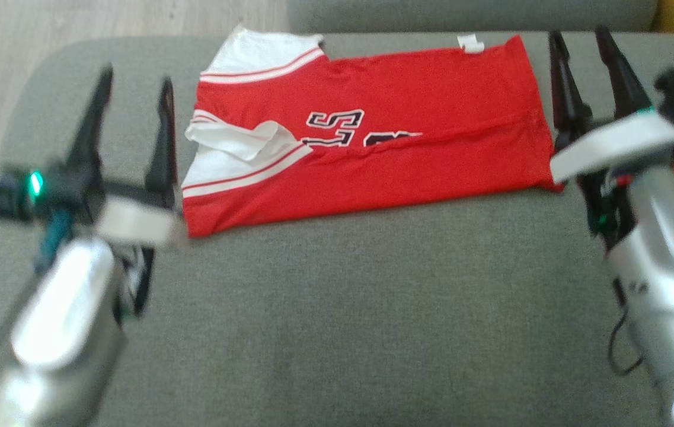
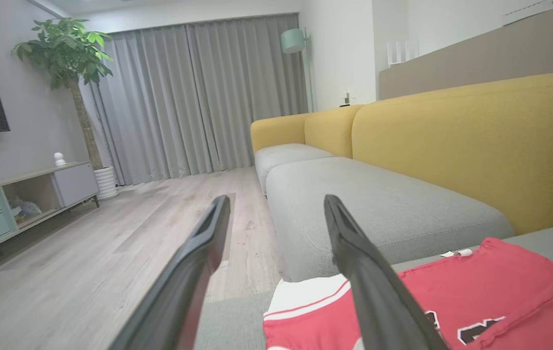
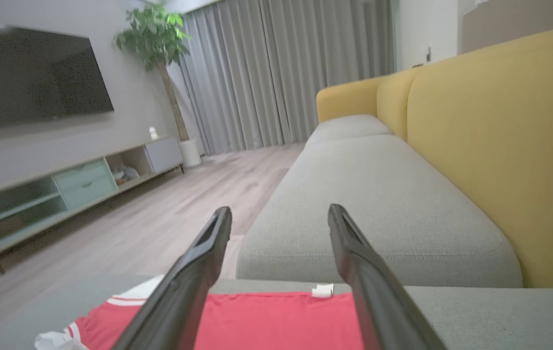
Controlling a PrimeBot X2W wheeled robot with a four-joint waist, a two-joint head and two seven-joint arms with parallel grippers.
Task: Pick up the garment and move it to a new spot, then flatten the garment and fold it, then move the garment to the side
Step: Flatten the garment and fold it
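The red garment (image 1: 384, 154) lies folded into a long band across the upper middle of the head view. It rests on a grey cushion (image 1: 337, 308), with its white, red-striped sleeves bunched at the left end and dark lettering half tucked into the fold. A small white tag (image 1: 470, 42) sticks out at its top edge, toward the right. The left gripper (image 1: 135, 74) stands at the left of the frame, just beside the sleeve end, its jaws spread wide and holding nothing. The right gripper (image 1: 579, 34) stands at the upper right, just beside the garment's other end, its jaws likewise spread and empty. In the left wrist view, the left gripper (image 2: 276, 199) has the garment (image 2: 490, 291) at the lower right, past its right finger. In the right wrist view, the garment (image 3: 276, 321) lies along the bottom edge between and beneath the fingers of the right gripper (image 3: 280, 209). A yellow sofa back (image 3: 500, 146) rises on the right.
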